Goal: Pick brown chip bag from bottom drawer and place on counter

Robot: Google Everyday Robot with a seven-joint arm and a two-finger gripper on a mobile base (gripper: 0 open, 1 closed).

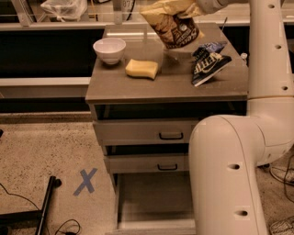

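The brown chip bag [173, 25], tan-yellow on top with a dark brown front, hangs in the air above the back of the counter [138, 87]. My gripper [202, 5] is at the top edge of the view, opening at the bag's upper right corner; most of it is cut off. The bottom drawer [156, 197] is pulled out below, and its flat grey inside shows nothing in it. My white arm [229, 174] covers the drawer's right part.
On the counter are a white bowl [109, 49] at the left, a yellow sponge [142, 69] in the middle and a dark blue bag [207, 64] at the right. The two upper drawers stand slightly open. A blue tape X [86, 181] and a black stand [46, 204] are on the floor to the left.
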